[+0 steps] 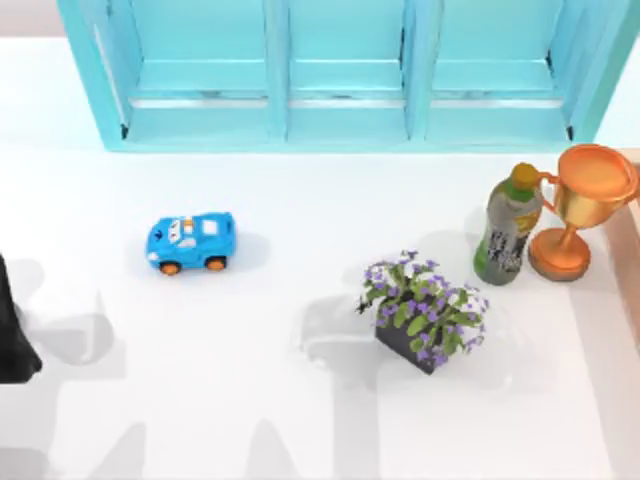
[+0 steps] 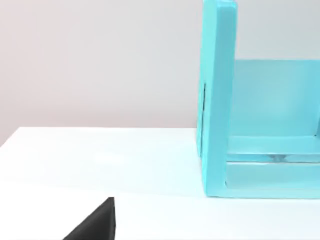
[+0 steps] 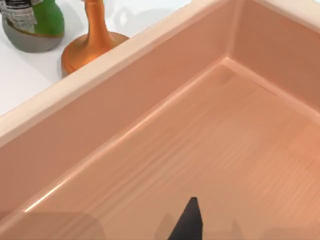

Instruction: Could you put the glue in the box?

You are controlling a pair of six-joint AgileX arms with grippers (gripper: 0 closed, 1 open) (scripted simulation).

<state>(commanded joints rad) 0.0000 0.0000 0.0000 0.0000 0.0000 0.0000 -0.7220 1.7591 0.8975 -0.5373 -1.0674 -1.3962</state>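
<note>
Here | trophy (image 1: 582,205), bottle (image 1: 509,225) beside box (image 3: 150,125) | gripper states: cannot tell

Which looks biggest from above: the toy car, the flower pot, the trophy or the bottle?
1. Flower pot, with its spreading purple blooms.
2. Trophy and bottle look about alike, so I won't rank them.
3. Blue toy car, smallest.

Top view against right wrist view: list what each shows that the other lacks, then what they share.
Top view alone: the blue toy car, the potted purple flowers, the turquoise cabinet at the table's far edge. Right wrist view alone: the wooden box's bare inner floor and a dark fingertip of the right hand above it. Shared: the green bottle and the orange trophy, side by side.
</note>
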